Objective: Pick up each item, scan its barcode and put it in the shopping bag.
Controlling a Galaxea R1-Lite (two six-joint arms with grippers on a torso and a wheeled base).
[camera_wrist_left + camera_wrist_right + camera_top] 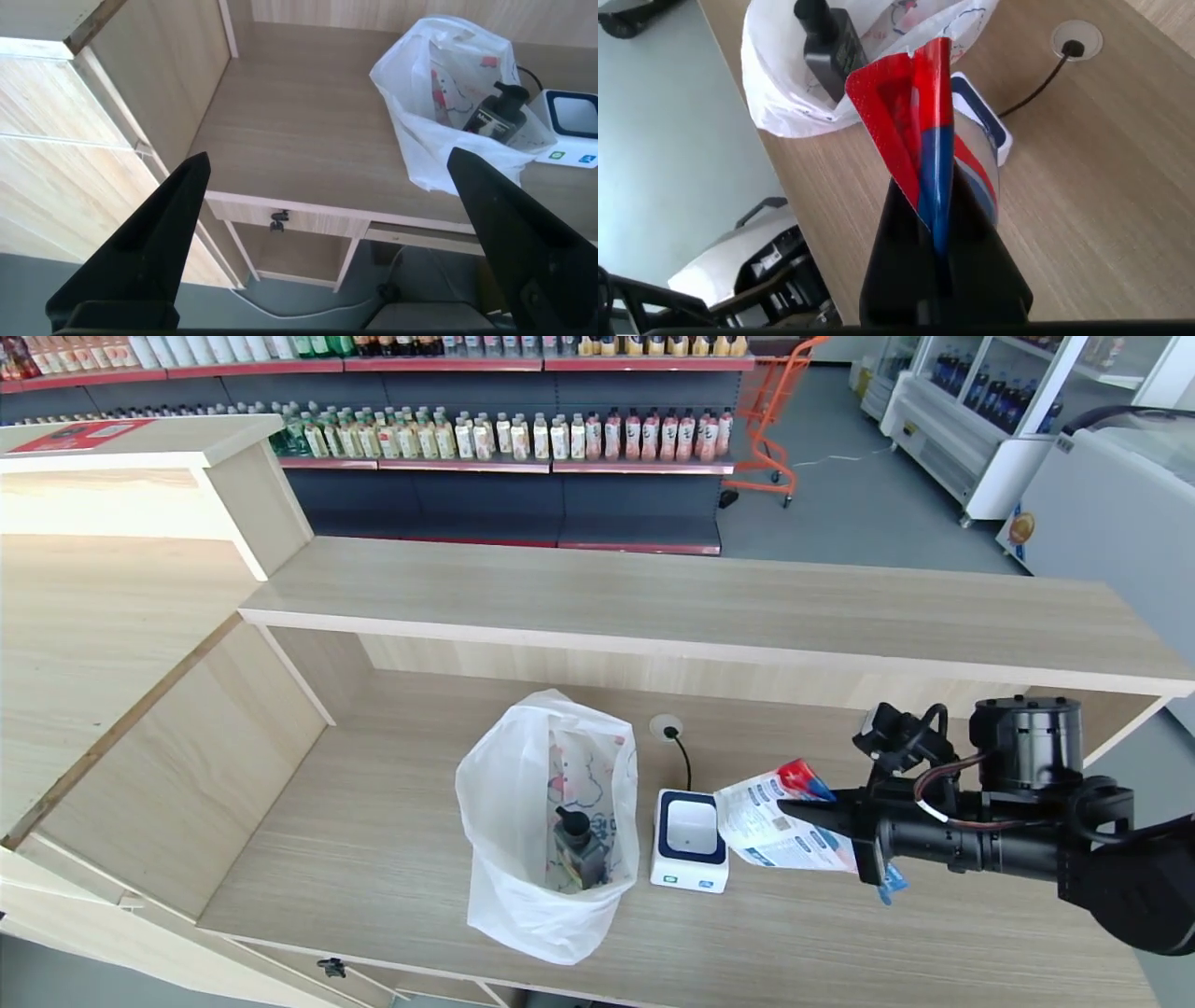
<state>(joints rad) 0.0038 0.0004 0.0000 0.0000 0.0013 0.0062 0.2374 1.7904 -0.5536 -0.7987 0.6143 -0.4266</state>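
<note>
My right gripper (822, 817) is shut on a flat snack packet (780, 821), white underneath and red and blue on its face (920, 140). It holds the packet just right of and slightly above the white barcode scanner (691, 840), printed side toward my head camera. A white shopping bag (541, 821) stands open left of the scanner, with a dark pump bottle (577, 849) inside. From the left wrist the bag (439, 140) and the bottle (492, 110) show beyond my open left gripper (336, 233), which hangs off the counter's front edge.
The scanner's cable (683, 756) runs to a grommet hole (666, 728) at the back of the counter. A raised wooden ledge (709, 607) borders the far side and a side wall (168, 765) the left. A drawer handle (277, 220) sits under the front edge.
</note>
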